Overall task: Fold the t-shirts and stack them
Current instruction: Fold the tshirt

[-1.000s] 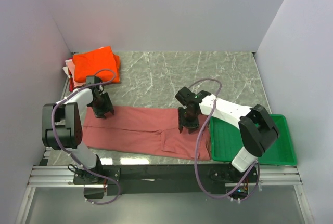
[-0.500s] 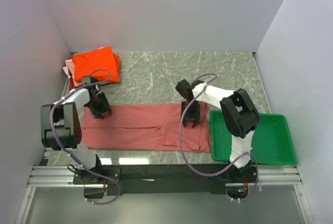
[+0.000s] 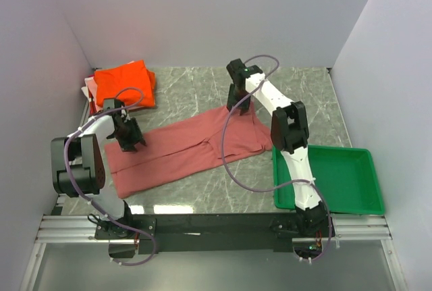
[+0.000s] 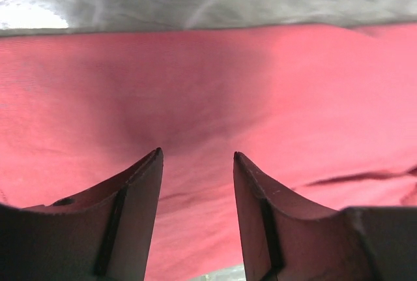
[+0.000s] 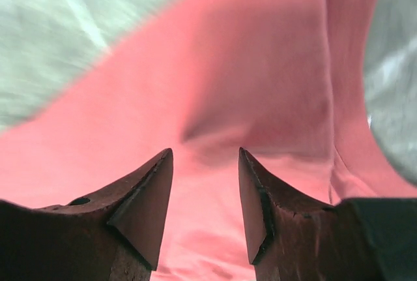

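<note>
Left gripper [image 3: 129, 144]: we see its jaws parted, pressing on the salmon t-shirt [image 3: 189, 148] directly beneath.
Right gripper [image 3: 236, 105]: jaws parted, shirt's far edge under its tips; grip unclear.
Orange t-shirt [image 3: 123, 84]: folded, beyond our left gripper.

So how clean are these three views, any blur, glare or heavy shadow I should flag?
Top external: sharp and evenly lit, a small glare patch on the marble table near its front edge. Left wrist: blurred toward the right, the end effector shadowing the brick-red t-shirt, a blown-out highlight top left. Right wrist: the table is motion-smeared, with overexposed glare at the top.
</note>
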Available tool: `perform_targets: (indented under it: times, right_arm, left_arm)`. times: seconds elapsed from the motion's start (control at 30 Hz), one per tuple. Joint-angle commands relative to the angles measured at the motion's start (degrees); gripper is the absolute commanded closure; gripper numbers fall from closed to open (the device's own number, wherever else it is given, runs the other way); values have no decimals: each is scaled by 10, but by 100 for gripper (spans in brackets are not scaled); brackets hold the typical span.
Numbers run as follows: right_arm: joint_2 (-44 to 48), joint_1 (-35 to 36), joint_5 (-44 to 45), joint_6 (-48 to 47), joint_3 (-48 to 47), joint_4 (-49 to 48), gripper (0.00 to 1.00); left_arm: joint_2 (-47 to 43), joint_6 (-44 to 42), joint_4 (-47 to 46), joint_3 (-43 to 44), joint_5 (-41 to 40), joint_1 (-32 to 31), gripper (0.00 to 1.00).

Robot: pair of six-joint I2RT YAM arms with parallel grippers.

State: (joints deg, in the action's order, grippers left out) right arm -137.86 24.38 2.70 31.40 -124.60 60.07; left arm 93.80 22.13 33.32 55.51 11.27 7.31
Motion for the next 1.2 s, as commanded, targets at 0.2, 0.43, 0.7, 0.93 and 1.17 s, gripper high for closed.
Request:
perform_targets:
  times: [0.2, 0.43, 0.7, 0.93, 1.17]
  right_arm:
    - [142, 4, -25, -17, 86, -98, 48]
    - [251, 13, -22, -19, 239, -94, 48]
    - [346, 15, -45, 4, 461, -173, 48]
    - [280, 13, -28, 7, 456, -165, 49]
    - [192, -5, -28, 16, 388, -145, 49]
  left_arm:
    - [-85, -22, -40, -29, 65, -24, 46]
    - [-82, 11, -53, -52, 66, -45, 46]
    - [-63, 48, -64, -80, 35, -56, 46]
    - [-59, 53, -72, -110, 24, -67, 46]
    - [-35, 68, -52, -109, 9, -100, 46]
